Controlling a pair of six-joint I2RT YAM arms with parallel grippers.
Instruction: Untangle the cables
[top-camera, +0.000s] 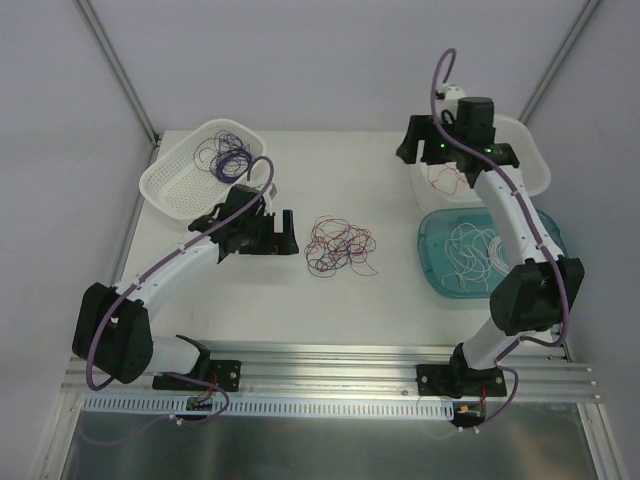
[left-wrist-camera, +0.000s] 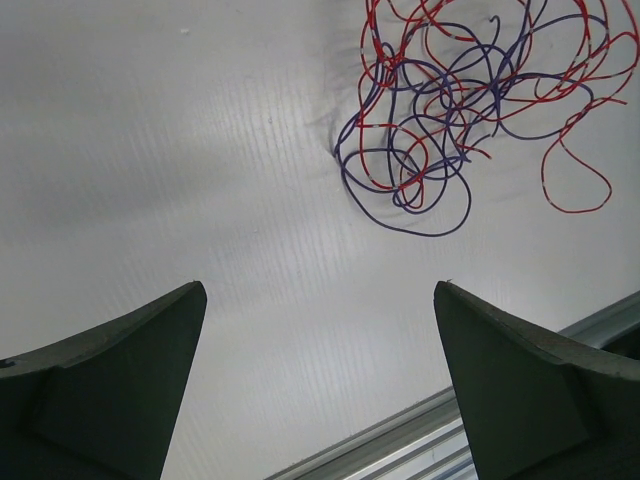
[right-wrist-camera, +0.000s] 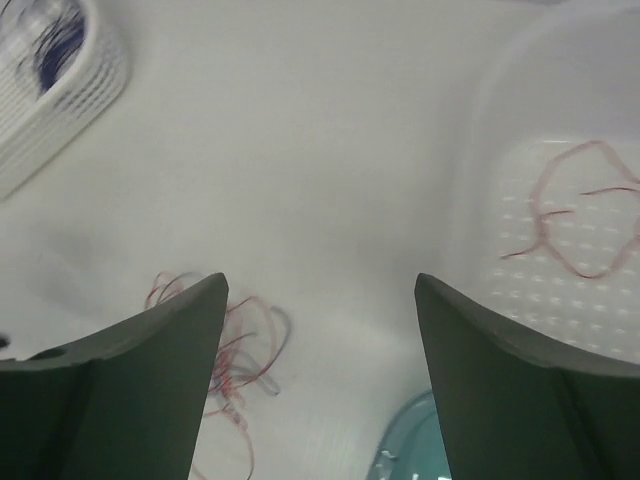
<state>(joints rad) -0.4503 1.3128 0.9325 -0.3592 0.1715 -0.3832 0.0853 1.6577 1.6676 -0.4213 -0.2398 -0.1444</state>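
Drop-off appears done: the right claw (right-wrist-camera: 318, 285) hangs apart, empty, above the binned red cable (right-wrist-camera: 538, 205). Next, with the left claw (left-wrist-camera: 318, 290) also apart, 1 strand must be isolated from the tangle (top-camera: 338, 243).

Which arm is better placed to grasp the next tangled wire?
Left. The left end effector, open, sits beside the tangle of thin red and purple wires; the right end effector hangs over the white plastic bin.

Robot lab; white-walled booth (top-camera: 300, 60), alu rail (top-camera: 330, 375)
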